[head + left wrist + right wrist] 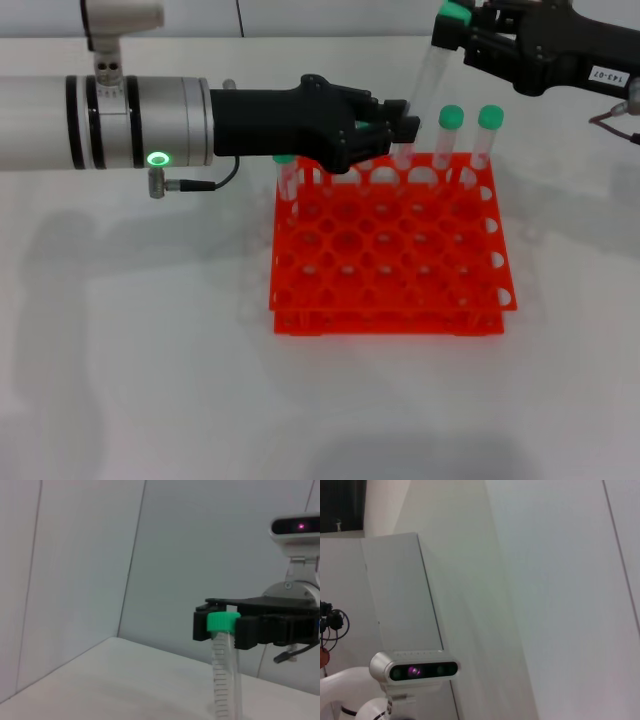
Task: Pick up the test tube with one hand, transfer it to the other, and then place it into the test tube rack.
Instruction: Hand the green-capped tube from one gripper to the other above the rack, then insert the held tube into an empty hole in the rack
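Head view: bright orange-red test tube rack [390, 245] on a white tabletop [130, 380], centre of the scene. Left gripper [405, 125], black with a silver cylindrical wrist, reaching in from the left over the rack's far edge, fingertips near the lower part of a clear test tube [428, 95]. Whether those fingers touch the tube, or are open or closed, cannot be told here. Right gripper [452, 30], black with a small white label on its body, entering from the far right corner, clamped on the tube's green cap. Tube hanging tilted, cap up and to the right, lower end down near the rack's far row. Two more green-capped tubes [448, 135] upright in the rack's far row, just right of the held one. Another green cap [285, 160] partly hidden under the left gripper at the rack's far left corner.

Left wrist view: test tube [225, 675] in the foreground, graduated marks along its clear wall, green cap at the top. Right gripper [222, 625] closed around that cap, black fingers on both sides. Right arm's wrist camera [295, 527] behind it, against a pale wall.

Right wrist view: pale wall panels and the left arm's wrist camera [415, 669]; no gripper or tube visible.
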Robot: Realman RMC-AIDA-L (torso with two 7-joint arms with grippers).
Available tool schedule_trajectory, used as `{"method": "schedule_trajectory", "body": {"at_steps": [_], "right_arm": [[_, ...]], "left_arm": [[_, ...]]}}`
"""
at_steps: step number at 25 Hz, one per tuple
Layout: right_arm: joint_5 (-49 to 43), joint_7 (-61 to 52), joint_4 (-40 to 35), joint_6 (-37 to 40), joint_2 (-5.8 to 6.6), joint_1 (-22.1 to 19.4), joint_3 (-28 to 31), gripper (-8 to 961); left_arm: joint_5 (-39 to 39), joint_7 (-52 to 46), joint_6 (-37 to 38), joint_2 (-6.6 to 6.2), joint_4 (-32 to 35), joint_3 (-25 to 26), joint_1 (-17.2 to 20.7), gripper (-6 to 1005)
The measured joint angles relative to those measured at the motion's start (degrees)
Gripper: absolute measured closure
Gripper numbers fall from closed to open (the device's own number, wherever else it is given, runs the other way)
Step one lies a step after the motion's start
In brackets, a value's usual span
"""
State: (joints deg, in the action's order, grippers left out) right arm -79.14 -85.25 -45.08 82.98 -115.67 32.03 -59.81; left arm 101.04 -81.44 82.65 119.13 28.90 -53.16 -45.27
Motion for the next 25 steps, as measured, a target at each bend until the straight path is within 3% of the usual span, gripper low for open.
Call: {"method": "schedule_trajectory", "body": {"at_steps": [5, 15, 21, 25], "right_arm": [[-0.09, 0.00, -0.13, 0.01, 0.01, 0.01, -0.23, 674], [-0.09, 0.00, -0.17, -0.14, 0.03, 0.06, -0.22, 677], [-0.07, -0.01, -0.17, -0.45, 0.06, 0.04, -0.21, 687], [0.00, -0.12, -0.18, -0.44, 0.04, -0.33, 0.00, 686]], "left_arm": [[-0.16, -0.02, -0.35, 0.11, -0.04, -2.56, -0.27, 823], [-3.23, -1.91, -0.23, 0.04, 0.48, -2.68, 0.88, 875], [-2.95, -6.37, -0.32, -0.05, 5.95, -2.88, 3.28, 696], [-2.55, -11.49, 0.57, -0.22, 12.98, -2.95, 6.94, 528]]}}
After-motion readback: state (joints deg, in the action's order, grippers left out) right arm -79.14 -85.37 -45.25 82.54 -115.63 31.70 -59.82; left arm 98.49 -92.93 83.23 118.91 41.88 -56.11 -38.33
